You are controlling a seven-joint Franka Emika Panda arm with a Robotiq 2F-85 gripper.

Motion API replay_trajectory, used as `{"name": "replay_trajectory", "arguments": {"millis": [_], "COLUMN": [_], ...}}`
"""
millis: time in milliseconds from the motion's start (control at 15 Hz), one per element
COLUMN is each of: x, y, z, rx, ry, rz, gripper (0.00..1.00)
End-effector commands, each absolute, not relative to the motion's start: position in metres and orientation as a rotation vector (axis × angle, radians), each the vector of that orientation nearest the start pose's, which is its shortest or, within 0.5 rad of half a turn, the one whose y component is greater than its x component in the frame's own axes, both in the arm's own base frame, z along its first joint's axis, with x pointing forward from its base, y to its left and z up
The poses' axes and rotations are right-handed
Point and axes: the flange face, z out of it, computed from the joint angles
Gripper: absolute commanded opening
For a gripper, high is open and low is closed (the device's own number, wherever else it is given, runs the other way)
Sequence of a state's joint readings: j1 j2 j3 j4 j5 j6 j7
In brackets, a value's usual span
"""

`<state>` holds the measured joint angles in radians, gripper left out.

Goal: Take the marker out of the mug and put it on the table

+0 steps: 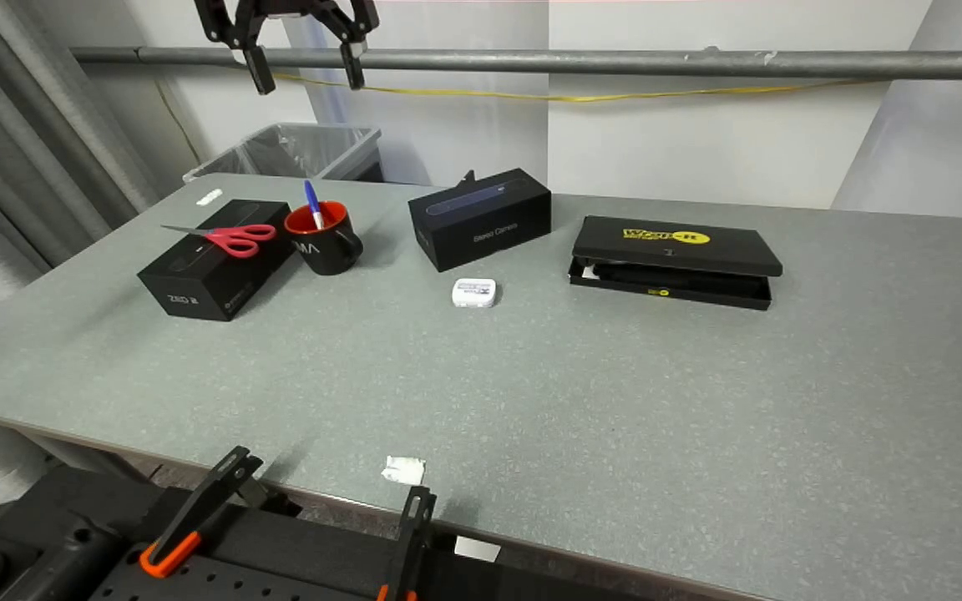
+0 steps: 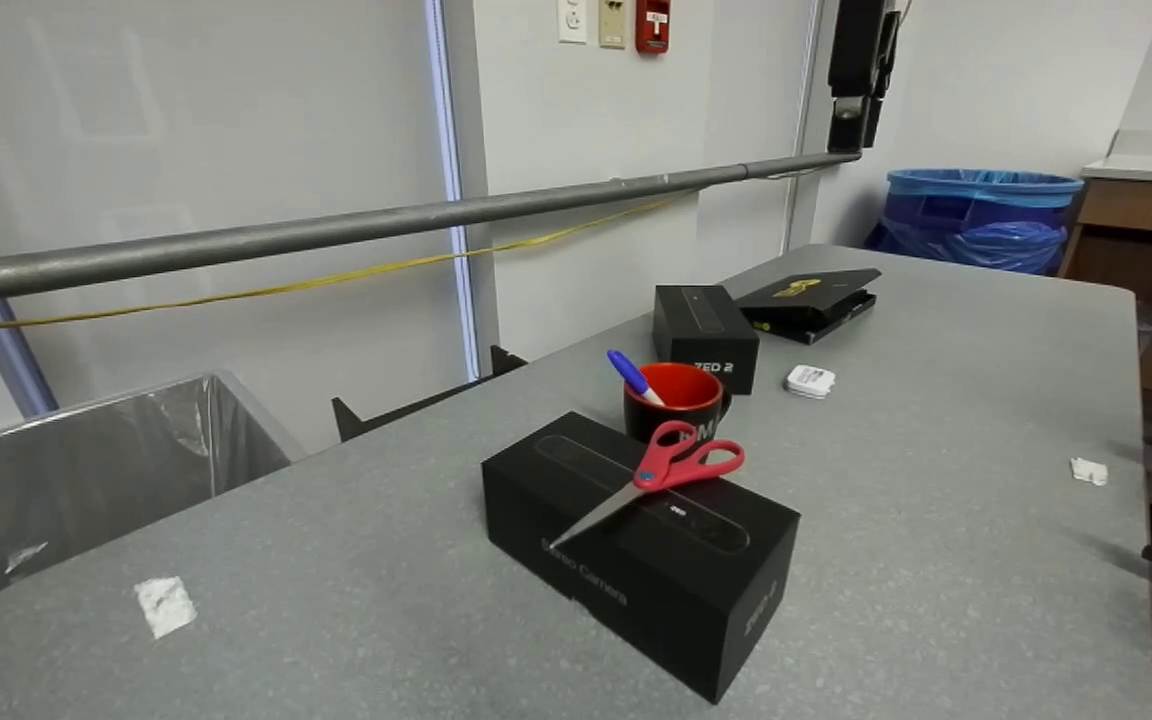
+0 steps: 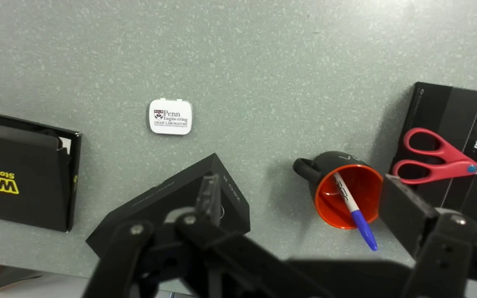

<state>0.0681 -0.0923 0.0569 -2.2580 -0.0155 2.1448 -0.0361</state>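
Grey tabletop (image 1: 615, 392), fingers (image 1: 260, 71) apart, pointing down above it, marker (image 1: 313, 202) leaning in mug (image 1: 328, 253).

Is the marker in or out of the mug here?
In: the marker leans inside the mug, with its blue cap poking out, in all three views.

With mug (image 1: 326, 244) as clock centre, in ext. view: passable thru free air from gripper (image 1: 308, 82) down to marker (image 1: 314, 205). Blocked at approx. 9 o'clk by blk. box (image 1: 201, 274), just beside, w/ red scissors (image 1: 218, 235) on top. Hindered b/w 3 & 4 by mug handle (image 1: 357, 245); farther, at 3, by camera box (image 1: 481, 219), at 4 by wht. tin (image 1: 473, 292). Bounded at 12 by grey rail (image 1: 581, 60). Free to cross low over table (image 1: 523, 376) from 5 to 7.
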Motion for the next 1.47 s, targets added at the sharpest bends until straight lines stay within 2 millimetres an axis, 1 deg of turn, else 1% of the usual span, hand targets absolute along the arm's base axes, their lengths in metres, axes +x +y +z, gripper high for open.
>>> {"name": "replay_trajectory", "arguments": {"millis": [0,133,200,333,533,600,667,733,800,1133,1200,1400], "x": [0.536,0.556,0.565,0.584,0.606,0.610,0.589,0.593,0.593,0.593,0.596,0.604], "y": [0.107,0.137,0.152,0.175,0.196,0.199,0.191,0.194,0.194,0.192,0.195,0.198], "z": [0.371,0.352,0.343,0.326,0.304,0.299,0.305,0.299,0.295,0.300,0.292,0.272], "rx": [-3.183,-3.183,-3.149,-3.143,-3.138,-3.134,-3.130,-3.127,-3.126,-3.129,-3.128,-3.111], "ry": [-0.453,-0.556,-0.634,-0.684,-0.742,-0.746,-0.704,-0.707,-0.706,-0.704,-0.741,-0.722], "rz": [0.090,0.116,0.130,0.131,0.176,0.192,0.157,0.165,0.174,0.165,0.180,0.233], "gripper": [1.00,1.00,1.00,1.00,1.00,1.00,1.00,1.00,1.00,1.00,1.00,1.00]}}
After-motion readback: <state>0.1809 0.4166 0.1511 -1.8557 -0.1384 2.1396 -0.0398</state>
